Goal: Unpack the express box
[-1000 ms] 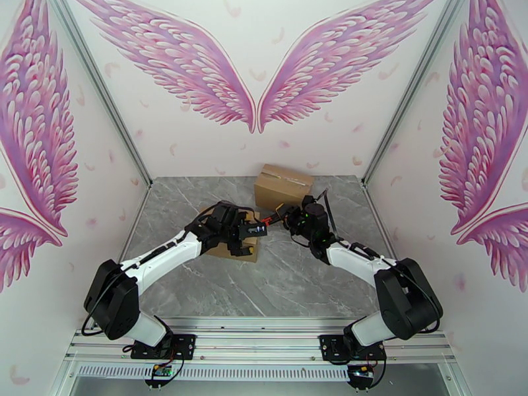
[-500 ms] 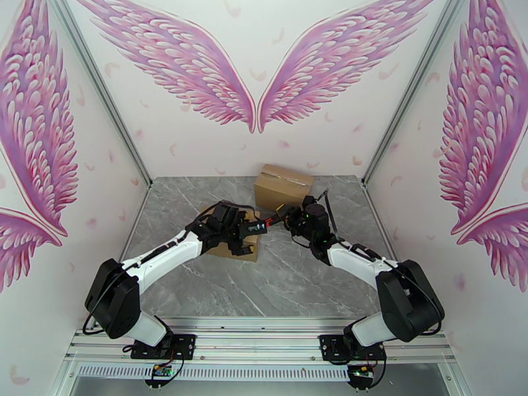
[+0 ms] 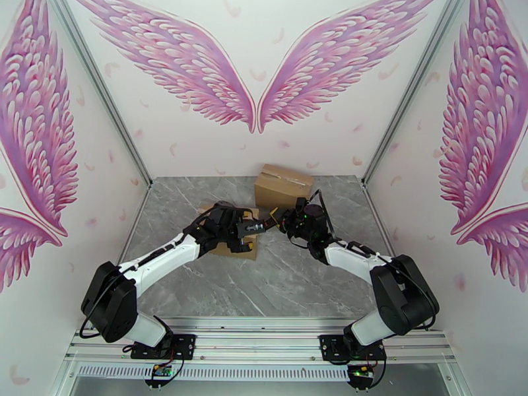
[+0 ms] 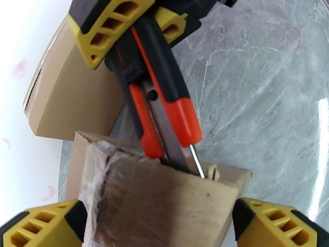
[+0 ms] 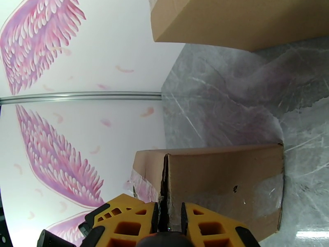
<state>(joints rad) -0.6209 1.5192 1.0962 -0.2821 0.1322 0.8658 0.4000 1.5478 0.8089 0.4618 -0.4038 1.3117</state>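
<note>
express box point(image 4: 164, 206), a second box point(image 3: 282, 184), one cutter point(image 4: 162, 85).

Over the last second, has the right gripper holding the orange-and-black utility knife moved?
Yes. The right gripper shifted left, judged against the fixed tall brown cardboard box behind it.

Matt cardboard box point(image 4: 156, 202), glossy marble-look table point(image 4: 255, 79)

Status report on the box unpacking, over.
Left end effector open, straddling the small box. Right end effector shut on box cutter, blade at the box's top edge. Larger box sits behind, not in the way.
</note>
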